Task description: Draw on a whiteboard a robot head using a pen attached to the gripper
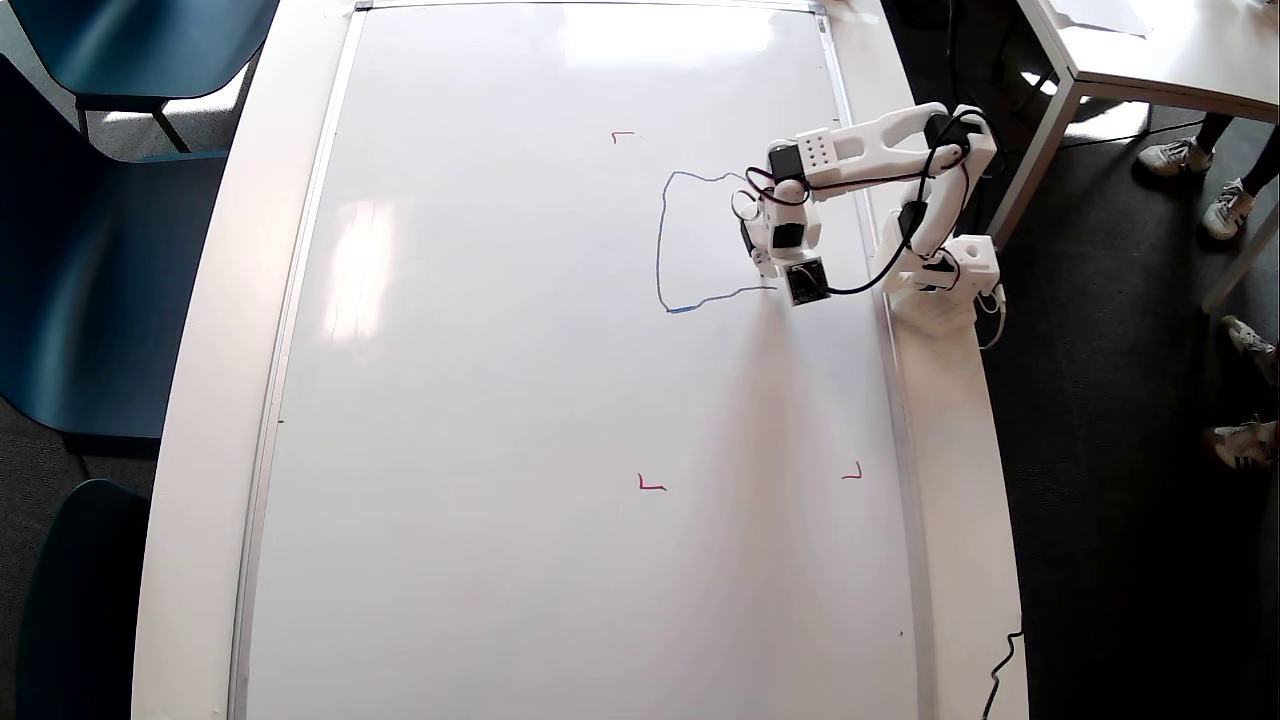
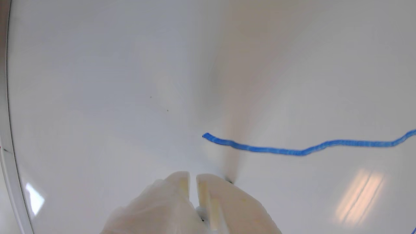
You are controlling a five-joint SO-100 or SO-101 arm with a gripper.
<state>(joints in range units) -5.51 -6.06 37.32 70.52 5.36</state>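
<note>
Your white plastic gripper [image 2: 192, 177], fingers nearly together, hovers lower centre beside unfinished blue outline [image 2: 292, 148] on glossy whiteboard [image 2: 97, 81]; likely repositioning.

Bright daylight, glare on a glossy board, fisheye bending at the edges.

You get strong glare patches on the whiteboard [image 1: 560, 400] in the overhead view, at the top edge and left of centre, and a soft grey shadow runs down from the arm [image 1: 880, 150]. Its frame bows outward from lens distortion. In the wrist view the hand [image 2: 193, 178] is pale, overexposed and blurred, a warm reflection sits at lower right, and the blue line [image 2: 292, 150] stays fairly sharp.
</note>
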